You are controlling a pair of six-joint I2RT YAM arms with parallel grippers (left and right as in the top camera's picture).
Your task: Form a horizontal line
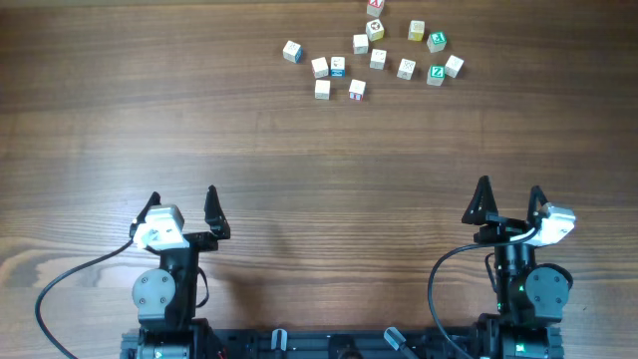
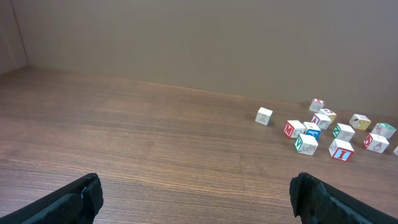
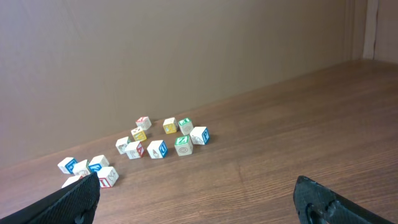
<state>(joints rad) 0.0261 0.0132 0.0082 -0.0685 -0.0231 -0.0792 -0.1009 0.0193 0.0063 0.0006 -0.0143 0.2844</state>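
Several tiny white letter cubes lie scattered at the table's far side, around one cube (image 1: 378, 59). One cube (image 1: 291, 51) sits apart at the left. Two cubes (image 1: 320, 67) (image 1: 339, 67) lie side by side, almost touching. I see no edge-to-edge row of three cubes. The cubes also show in the left wrist view (image 2: 321, 121) and the right wrist view (image 3: 157, 149). My left gripper (image 1: 182, 195) (image 2: 196, 183) is open and empty at the near left. My right gripper (image 1: 510, 186) (image 3: 197, 183) is open and empty at the near right. Both are far from the cubes.
A green-faced cube (image 1: 436, 74) and a yellow cube (image 1: 416, 31) lie at the right of the scatter. A red-marked cube (image 1: 375, 4) is at the far edge of the view. Bare wood table (image 1: 299, 160) lies between the grippers and the cubes.
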